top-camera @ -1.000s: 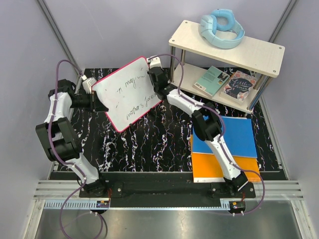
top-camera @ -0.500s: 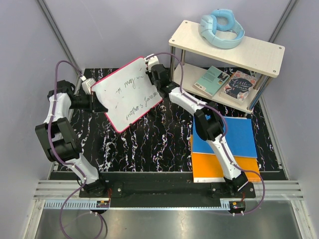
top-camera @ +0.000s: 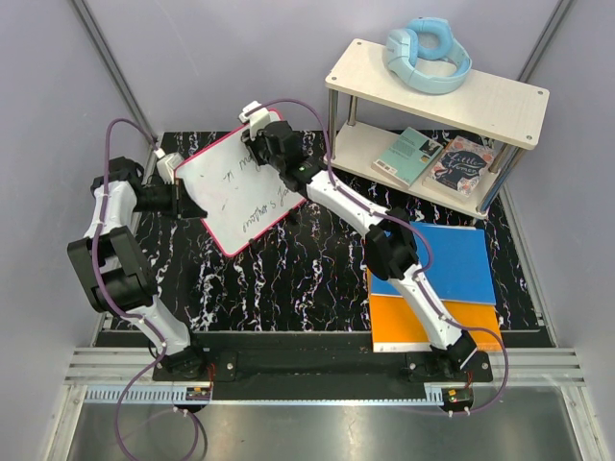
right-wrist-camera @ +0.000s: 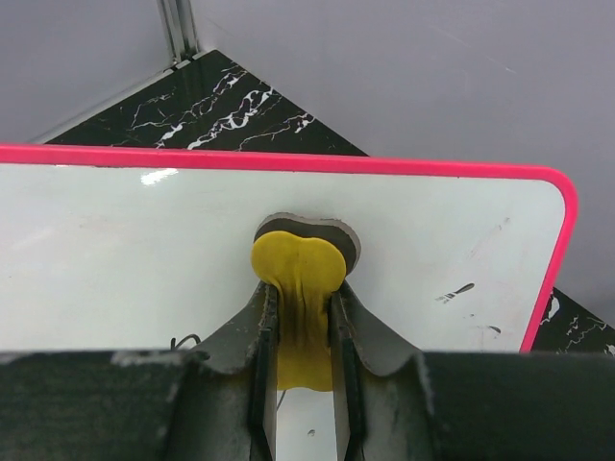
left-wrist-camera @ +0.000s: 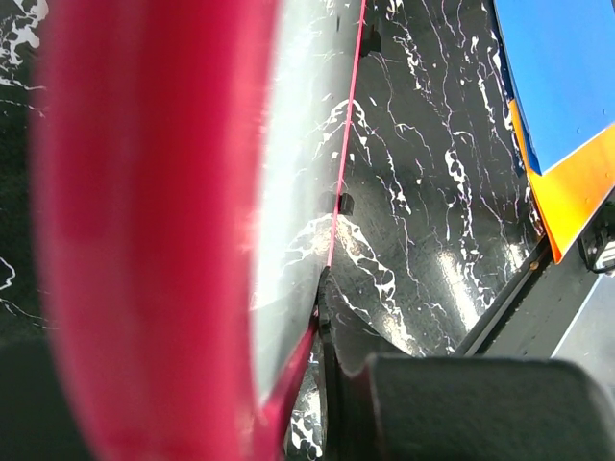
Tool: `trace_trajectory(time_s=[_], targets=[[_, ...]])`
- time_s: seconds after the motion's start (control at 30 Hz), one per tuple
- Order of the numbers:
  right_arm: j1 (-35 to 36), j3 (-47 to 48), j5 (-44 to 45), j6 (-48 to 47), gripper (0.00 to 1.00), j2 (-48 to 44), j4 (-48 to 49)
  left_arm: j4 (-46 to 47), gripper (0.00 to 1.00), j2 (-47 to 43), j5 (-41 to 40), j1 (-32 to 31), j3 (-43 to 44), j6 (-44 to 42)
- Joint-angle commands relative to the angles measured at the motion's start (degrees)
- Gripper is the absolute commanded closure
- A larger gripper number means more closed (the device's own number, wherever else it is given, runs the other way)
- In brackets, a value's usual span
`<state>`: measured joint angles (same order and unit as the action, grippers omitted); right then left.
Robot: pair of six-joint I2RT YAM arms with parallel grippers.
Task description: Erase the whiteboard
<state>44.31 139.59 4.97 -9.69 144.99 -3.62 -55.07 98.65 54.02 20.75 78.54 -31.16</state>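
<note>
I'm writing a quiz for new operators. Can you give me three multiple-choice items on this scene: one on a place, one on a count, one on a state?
1. Where do the headphones lie?
A. on the top shelf
B. on the blue sheet
C. on the table

2. How many books lie on the lower shelf?
A. one
B. two
C. four

3. What state is the right end effector in?
A. open above the table
B. shut, empty
C. shut on a yellow eraser set against the whiteboard

Answers:
1. A: the top view shows them resting on the upper board.
2. B: two covers lie side by side there.
3. C: the right wrist view shows both fingers clamping the eraser on the board.
</note>
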Motion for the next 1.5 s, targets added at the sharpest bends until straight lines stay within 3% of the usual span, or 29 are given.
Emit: trace_trajectory(time_s=[0.0,0.33,0.6,0.87,1.1,1.2,1.33,1.47], targets=[[4.0,-0.6,-6.6,0.6,1.0,4.2,-5.0,4.4,1.0,-0.3,-20.4,-2.6,-1.5,-17.4],[12.4,-9.8,-6.8,-0.2,1.0,0.6,-1.0,4.5,1.0,0.1,-20.1,-2.6,-0.8,-16.6],[17.0,-8.4,-5.1,0.4,1.0,0.8,1.3,4.4,1.0,-0.2,-19.9,-2.6,-1.0,-16.5],[16.6,-2.0,14.6,1.2,1.0,3.7,-0.4,4.4,1.0,-0.7,-20.3,-2.5,-1.0,-16.6],[12.6,-3.5,21.2,5.1,1.0,1.3,2.1,4.4,1.0,-0.7,-19.8,-2.6,-1.2,-16.2],[10.0,-9.7,22.0,6.0,1.0,-2.1,6.9,4.2,1.0,-0.9,-20.2,-2.6,-1.1,-16.3],[6.5,-29.6,20.8,6.0,1.0,-9.8,23.1,4.0,1.0,-1.0,-20.3,-2.6,-1.0,-16.6],[2.0,-34.6,21.4,7.8,1.0,-13.3,24.6,3.8,1.0,-0.7,-20.3,-2.6,-1.1,-16.5]])
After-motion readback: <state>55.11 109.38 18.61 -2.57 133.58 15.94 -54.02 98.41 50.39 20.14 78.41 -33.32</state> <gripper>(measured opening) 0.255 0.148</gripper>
